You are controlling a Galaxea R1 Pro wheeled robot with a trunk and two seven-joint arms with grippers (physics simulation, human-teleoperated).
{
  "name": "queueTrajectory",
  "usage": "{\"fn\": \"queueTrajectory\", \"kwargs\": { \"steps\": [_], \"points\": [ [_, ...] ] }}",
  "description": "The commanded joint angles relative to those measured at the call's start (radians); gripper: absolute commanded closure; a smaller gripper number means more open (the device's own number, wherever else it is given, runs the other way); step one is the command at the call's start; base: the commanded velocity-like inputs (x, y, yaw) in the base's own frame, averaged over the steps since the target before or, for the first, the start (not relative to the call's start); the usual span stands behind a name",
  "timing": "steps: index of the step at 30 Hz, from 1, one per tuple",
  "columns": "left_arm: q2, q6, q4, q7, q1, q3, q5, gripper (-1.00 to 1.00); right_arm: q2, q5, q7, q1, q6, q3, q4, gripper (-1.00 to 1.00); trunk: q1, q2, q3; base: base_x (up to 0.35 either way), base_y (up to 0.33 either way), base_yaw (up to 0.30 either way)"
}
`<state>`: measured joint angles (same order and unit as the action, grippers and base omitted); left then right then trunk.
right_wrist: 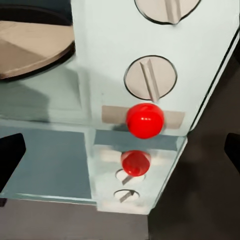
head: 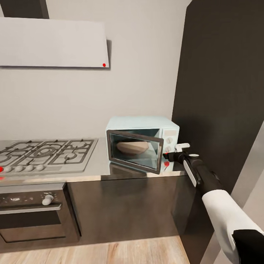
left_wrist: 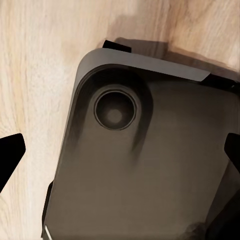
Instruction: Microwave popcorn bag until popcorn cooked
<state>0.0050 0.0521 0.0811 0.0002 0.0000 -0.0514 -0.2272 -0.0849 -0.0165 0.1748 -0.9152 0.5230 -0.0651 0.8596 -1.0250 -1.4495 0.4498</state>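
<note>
- Right gripper [head: 180,149] sits right at the microwave [head: 141,142] control panel, near its lower corner; panel is directly ahead of the fingers, door opening is off to the hand's left.
- Right wrist view: dark fingertips [right_wrist: 11,157] spread wide at both frame edges, nothing between them, so the hand is released and holding nothing.
- Dead ahead of that hand: red button [right_wrist: 145,120] on the panel, just below the lower knob [right_wrist: 150,78]. Second red blob under it looks like its reflection in the glossy countertop [head: 124,172].
- Microwave door [head: 135,151] hangs partly ajar, hinged on the side away from the hand, free edge swung toward the robot and close to the gripper.
- Round plate [head: 132,147] is inside the cavity, squat, brownish, seen through the dark glass.
- Judgement: door needs pushing shut before heating; right arm is the nearer one by far.
- Left gripper [left_wrist: 120,165]: tips apart at the frame edges, empty, pointing down at the robot's own dark base over the wood floor [left_wrist: 35,60].
- Materials: mint body matte and smooth, knobs white discs with a raised ridge, grey door frame, reflective slab, steel hob [head: 44,154] well to the hand's left.
</note>
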Motion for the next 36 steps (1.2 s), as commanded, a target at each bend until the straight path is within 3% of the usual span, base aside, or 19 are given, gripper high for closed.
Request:
{"fn": "queueTrajectory", "kwargs": {
  "steps": [1, 6, 9, 20, 29, 33, 36],
  "points": [
    [0.000, 0.002, 0.000, 0.000, 0.000, -0.005, -0.001, -1.00, 0.000, -0.003, 0.019, -0.001, 0.006, -0.003, 0.001, -1.00, 0.000, -0.001, 0.001, 0.000, 0.000, 0.000],
    [0.000, 0.002, 0.001, 0.000, 0.000, -0.004, -0.001, -1.00, -0.005, -0.012, 0.141, -0.001, 0.005, -0.007, -0.003, -1.00, 0.000, -0.001, 0.001, 0.000, 0.000, 0.000],
    [0.000, 0.002, 0.000, 0.000, 0.000, -0.004, -0.001, -1.00, -0.009, -0.014, 0.172, -0.001, 0.005, -0.007, -0.005, -1.00, 0.000, -0.001, 0.001, 0.000, 0.000, 0.000],
    [0.000, 0.002, 0.000, 0.000, 0.000, -0.005, 0.000, -1.00, -0.009, -0.016, 0.178, -0.001, 0.005, -0.007, -0.005, -1.00, 0.000, -0.001, 0.001, -0.006, 0.000, 0.000],
    [0.000, 0.002, 0.000, 0.000, 0.000, -0.004, 0.000, -1.00, -0.005, -0.013, 0.180, -0.001, 0.004, -0.008, -0.005, -1.00, 0.000, -0.001, 0.001, -0.245, 0.000, 0.000],
    [0.000, 0.002, 0.000, 0.000, 0.000, -0.004, 0.000, -1.00, -0.001, -0.010, 0.251, -0.001, -0.003, -0.008, -0.009, -1.00, 0.000, -0.001, 0.001, -0.035, 0.000, 0.000],
    [0.000, 0.002, 0.000, 0.000, 0.000, -0.004, 0.000, -1.00, 0.002, -0.011, 0.255, -0.001, -0.008, -0.007, -0.012, -1.00, 0.000, -0.001, 0.001, -0.004, 0.000, 0.000]
  ]
}}
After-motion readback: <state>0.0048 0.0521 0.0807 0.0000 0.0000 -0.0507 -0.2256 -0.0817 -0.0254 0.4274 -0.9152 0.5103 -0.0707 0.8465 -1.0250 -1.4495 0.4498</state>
